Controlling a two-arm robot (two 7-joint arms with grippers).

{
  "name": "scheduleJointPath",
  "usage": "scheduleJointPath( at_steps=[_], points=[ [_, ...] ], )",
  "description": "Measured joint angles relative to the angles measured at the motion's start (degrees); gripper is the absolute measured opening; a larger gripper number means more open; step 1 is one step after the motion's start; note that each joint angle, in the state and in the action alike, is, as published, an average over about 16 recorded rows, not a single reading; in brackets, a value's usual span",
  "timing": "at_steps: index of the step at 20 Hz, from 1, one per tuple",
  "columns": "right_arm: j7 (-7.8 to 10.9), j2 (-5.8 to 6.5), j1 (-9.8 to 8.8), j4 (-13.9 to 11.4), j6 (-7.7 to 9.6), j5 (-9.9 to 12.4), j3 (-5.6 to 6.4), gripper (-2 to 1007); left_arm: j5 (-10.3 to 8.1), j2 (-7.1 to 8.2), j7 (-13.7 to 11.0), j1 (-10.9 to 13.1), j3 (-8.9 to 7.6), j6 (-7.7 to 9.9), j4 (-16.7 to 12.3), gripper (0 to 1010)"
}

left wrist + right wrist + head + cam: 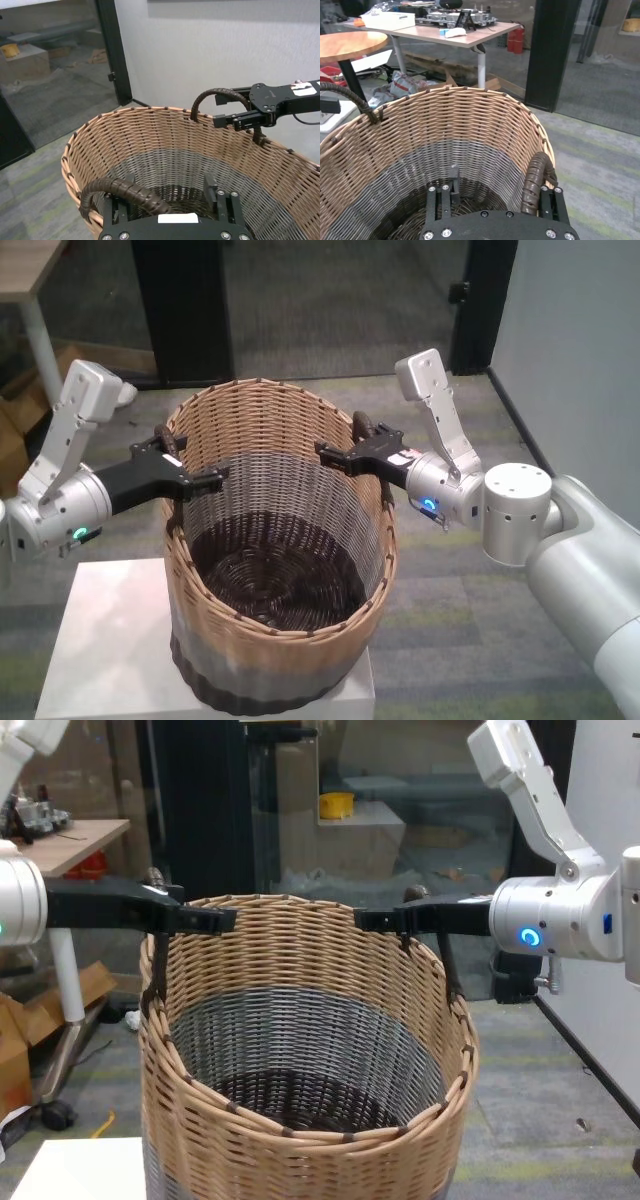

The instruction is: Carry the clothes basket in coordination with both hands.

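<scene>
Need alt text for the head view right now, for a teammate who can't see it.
A large wicker clothes basket stands on a white block, with the left gripper and right gripper reaching over its rim at the two dark handles.

Lab: cluttered workbench (455, 27), carpet (600, 160).

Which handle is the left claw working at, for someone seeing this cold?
Find the clothes basket on the white stand. On its rim's left side a dark brown wrapped loop handle arches up, the left claw reaching through it. Its twin across the rim has the right claw.
</scene>
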Motion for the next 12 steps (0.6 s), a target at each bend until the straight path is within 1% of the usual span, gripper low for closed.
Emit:
scheduleJointPath(
  at_steps=[3, 6, 9, 12],
  points=[
    [0.30, 0.49, -0.59, -1.42, 0.62, 0.08, 0.36, 862, 0.25, 0.59, 1.13, 1.05, -0.19, 1.54, -2.57, 922],
    [0.73, 1.17, -1.30, -3.32, 1.49, 0.30, 0.85, 927, 0.71, 1.38, 2.73, 2.47, -0.48, 3.62, -5.97, 967],
    [1.20, 1.96, -2.05, -5.45, 2.43, 0.58, 1.39, 972, 1.26, 2.16, 4.42, 4.09, -0.87, 5.77, -9.54, 994],
    [1.65, 2.78, -2.81, -7.58, 3.35, 0.91, 1.88, 997, 1.82, 2.78, 5.84, 5.56, -1.32, 7.54, -12.40, 1002]
  ],
)
